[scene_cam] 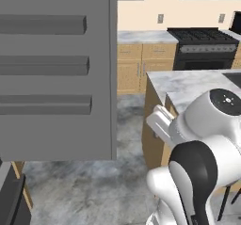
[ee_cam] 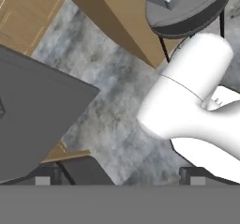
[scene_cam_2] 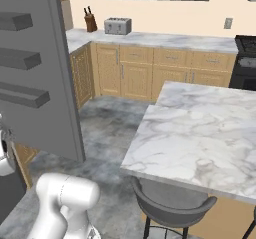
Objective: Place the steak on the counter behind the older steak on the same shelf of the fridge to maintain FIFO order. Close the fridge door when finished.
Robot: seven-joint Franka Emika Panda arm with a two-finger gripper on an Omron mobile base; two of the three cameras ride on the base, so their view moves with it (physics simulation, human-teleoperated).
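The fridge door [scene_cam: 56,73] stands swung open on the left of the left base view, its grey inner face carrying three door bins [scene_cam: 44,64] one above another. Right of it lies mottled grey floor [scene_cam: 94,186], then the marbled counter [scene_cam: 188,85] of an island with light wooden sides; behind run wood cabinets [scene_cam: 141,61] and a black stove [scene_cam: 204,47] against a beige wall.

The right base view adds the back counter with a knife block [scene_cam_2: 90,20] and a toaster [scene_cam_2: 117,26], the island's broad top [scene_cam_2: 200,133], and a grey stool [scene_cam_2: 172,205] tucked under its near edge.

In the hand view the gripper [ee_cam: 119,178] looks down at the floor, jaws wide apart with nothing between them, the door's edge [ee_cam: 37,115] at left, the stool seat [ee_cam: 187,12] above. I cannot tell where the steak is.
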